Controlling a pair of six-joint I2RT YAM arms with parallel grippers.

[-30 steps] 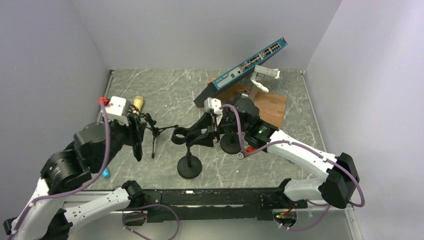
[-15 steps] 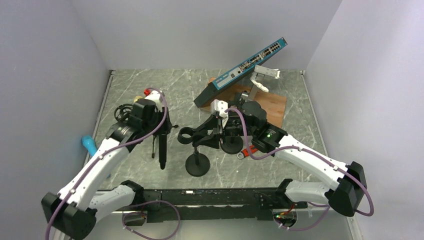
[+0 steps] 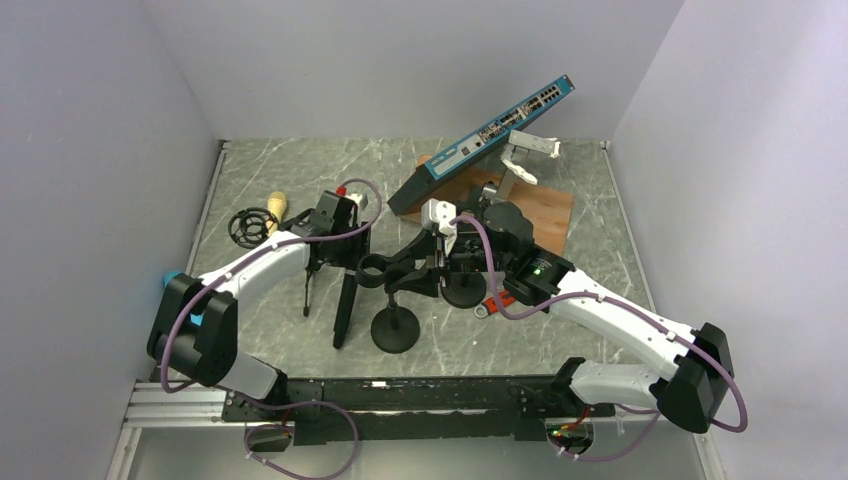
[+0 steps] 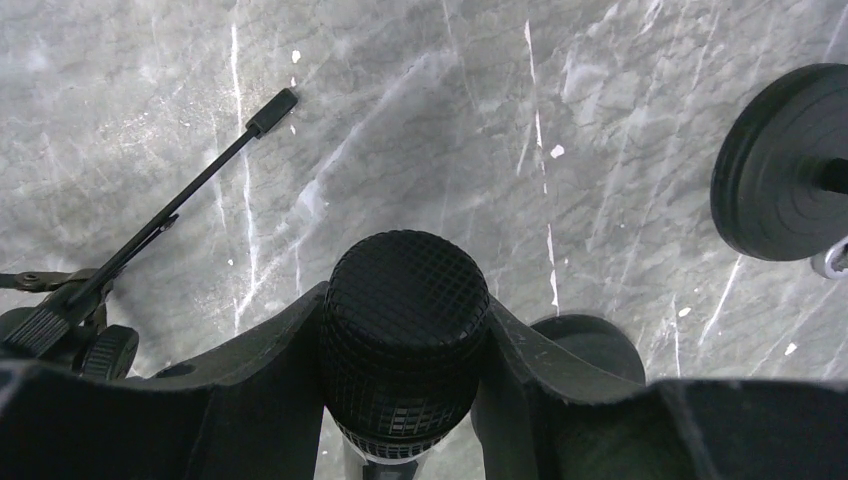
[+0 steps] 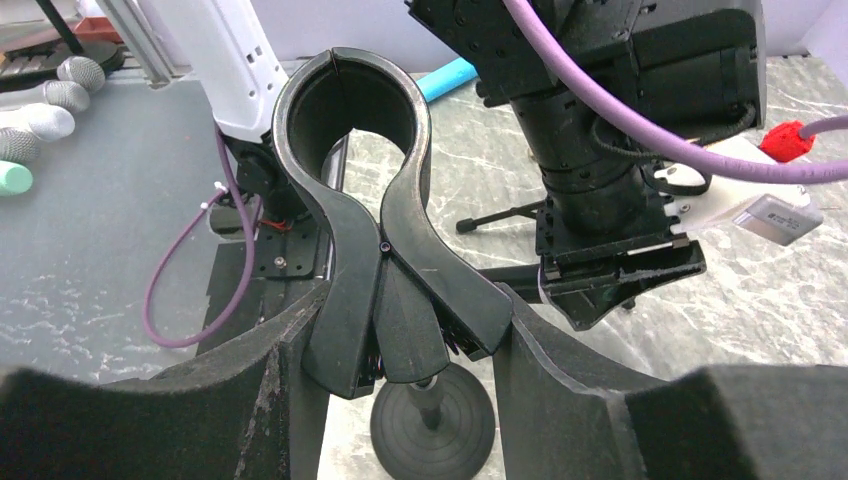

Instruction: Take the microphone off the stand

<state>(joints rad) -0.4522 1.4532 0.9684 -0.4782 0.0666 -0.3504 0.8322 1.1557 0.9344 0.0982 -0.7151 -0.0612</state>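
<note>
Microphone: The black mesh-headed microphone point(image 3: 345, 310) is held clear of the stand, just left of the round black stand base point(image 3: 395, 330). Its head is up at the wrist and its tail points down. Whether the tail touches the grey marbled bench point(image 3: 300, 165) cannot be told.
Left fingers: The left fingers point(image 4: 265, 395) are clamped on the microphone's mesh head, one on each side.
Right fingers: The right fingers point(image 5: 285, 375) are closed on the neck of the black plastic C-shaped clip point(image 5: 395, 270). The clip's ring is seen to be empty.
Stage: The separation is judged to be done. What is left is for the microphone to be carried off and laid down.
Method: The grip on the microphone should be kept firm and the body brought away from the clip sideways. It should then be lowered until its length rests on bare bench before the grip is released. The clip should be held steady meanwhile so that the stand is not tipped.
Clearance: The thin black tripod point(image 3: 308, 270) stands just beside the microphone on its left. A landing spot nearer the front edge is judged safer.
Risk: A round body is likely to roll once freed, so it should be laid flat and released slowly.
</note>
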